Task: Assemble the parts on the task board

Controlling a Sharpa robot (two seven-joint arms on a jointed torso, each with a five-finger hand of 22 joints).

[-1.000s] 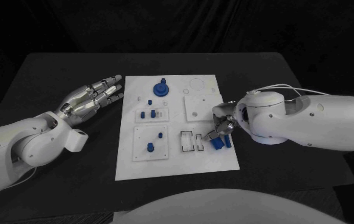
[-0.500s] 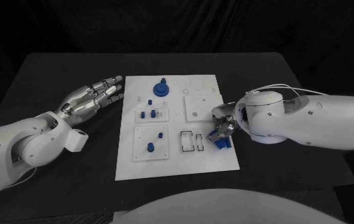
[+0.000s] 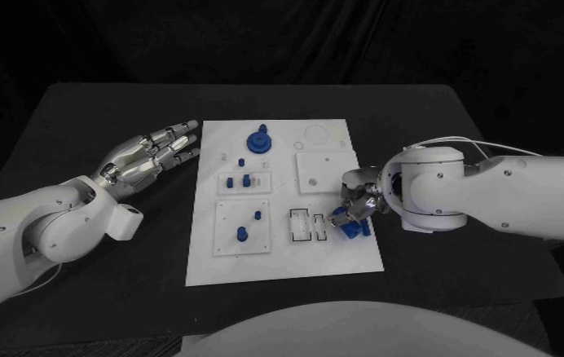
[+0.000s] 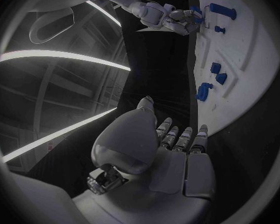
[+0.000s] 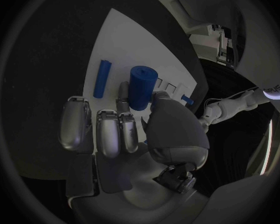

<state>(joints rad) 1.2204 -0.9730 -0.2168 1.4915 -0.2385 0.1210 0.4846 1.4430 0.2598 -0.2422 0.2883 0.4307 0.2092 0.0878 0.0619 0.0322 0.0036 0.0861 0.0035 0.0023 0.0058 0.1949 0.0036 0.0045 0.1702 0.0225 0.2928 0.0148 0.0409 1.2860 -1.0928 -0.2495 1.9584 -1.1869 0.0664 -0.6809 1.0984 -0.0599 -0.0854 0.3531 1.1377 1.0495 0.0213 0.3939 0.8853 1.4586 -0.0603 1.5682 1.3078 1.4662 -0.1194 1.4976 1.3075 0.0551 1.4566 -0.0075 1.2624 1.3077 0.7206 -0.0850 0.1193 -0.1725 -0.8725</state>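
The white task board (image 3: 317, 263) lies in the middle of the black table. My right hand (image 3: 359, 202) is over its right edge and pinches a blue cylinder (image 5: 141, 86) between thumb and finger, just above the board (image 5: 121, 40). A thin blue bar (image 5: 100, 77) lies flat on the board beside that cylinder. More blue parts stand in the board: a large round one (image 3: 257, 140) at the far end, small ones (image 3: 239, 182) in the middle, a peg (image 3: 240, 233) near the front left. My left hand (image 3: 151, 156) hovers open, fingers spread, left of the board.
Two black-outlined rectangular slots (image 3: 308, 225) sit just left of my right hand. A raised white square plate (image 3: 322, 170) lies behind it. My right forearm (image 3: 470, 198) covers the table to the right of the board. In the left wrist view the board (image 4: 252, 59) stretches away beyond my left hand (image 4: 171, 149).
My right hand has shifted slightly right and toward the board's edge, now holding the blue cylinder. The left hand has hardly moved.
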